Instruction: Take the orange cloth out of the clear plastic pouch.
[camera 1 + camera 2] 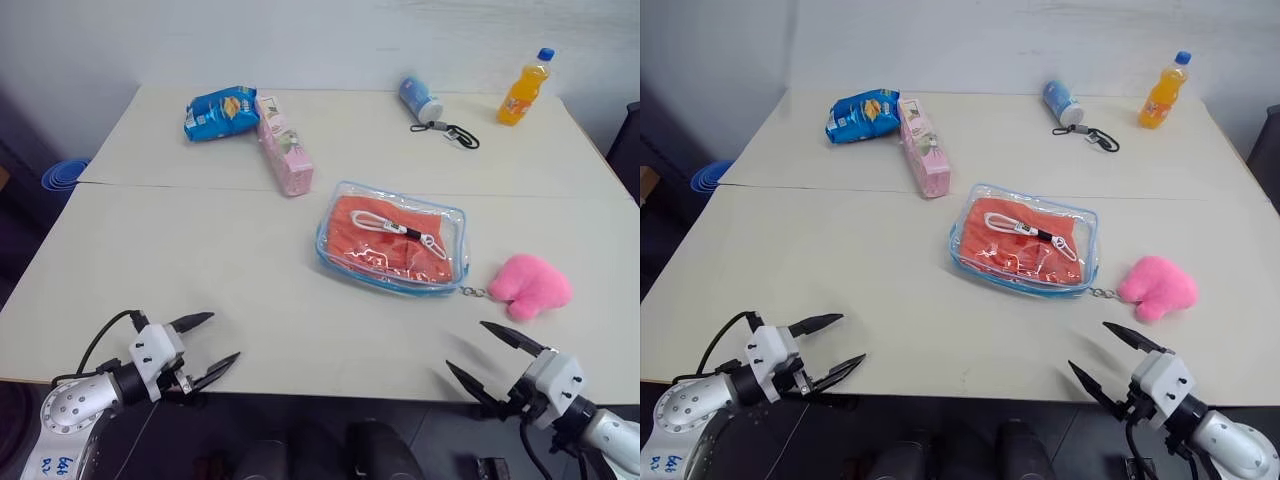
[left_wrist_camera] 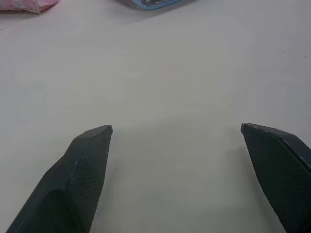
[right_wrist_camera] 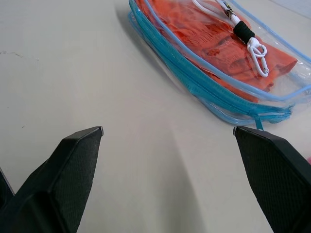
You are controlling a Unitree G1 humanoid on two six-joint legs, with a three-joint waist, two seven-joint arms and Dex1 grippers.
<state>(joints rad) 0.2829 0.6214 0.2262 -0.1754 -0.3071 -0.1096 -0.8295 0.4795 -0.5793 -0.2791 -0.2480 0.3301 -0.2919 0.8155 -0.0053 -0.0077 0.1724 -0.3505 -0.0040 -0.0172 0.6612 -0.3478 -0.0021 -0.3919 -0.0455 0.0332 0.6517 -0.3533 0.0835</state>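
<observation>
The clear plastic pouch (image 1: 393, 240) with light blue edging lies flat near the middle of the table. Inside it sits the orange cloth (image 1: 385, 245), with a white cord and clip (image 1: 400, 230) resting on top. A small chain at the pouch's near right corner (image 1: 473, 292) leads toward a pink plush. My left gripper (image 1: 207, 343) hovers open at the table's near left edge, well short of the pouch. My right gripper (image 1: 478, 348) is open at the near right edge, pointing at the pouch (image 3: 228, 73). Both grippers are empty.
A pink plush toy (image 1: 530, 285) lies right of the pouch. At the back are a blue snack bag (image 1: 220, 113), a pink box (image 1: 284, 147), a lying can (image 1: 420, 99) with a black lanyard (image 1: 448, 132), and an orange drink bottle (image 1: 524, 88). A seam crosses the table (image 1: 200, 260).
</observation>
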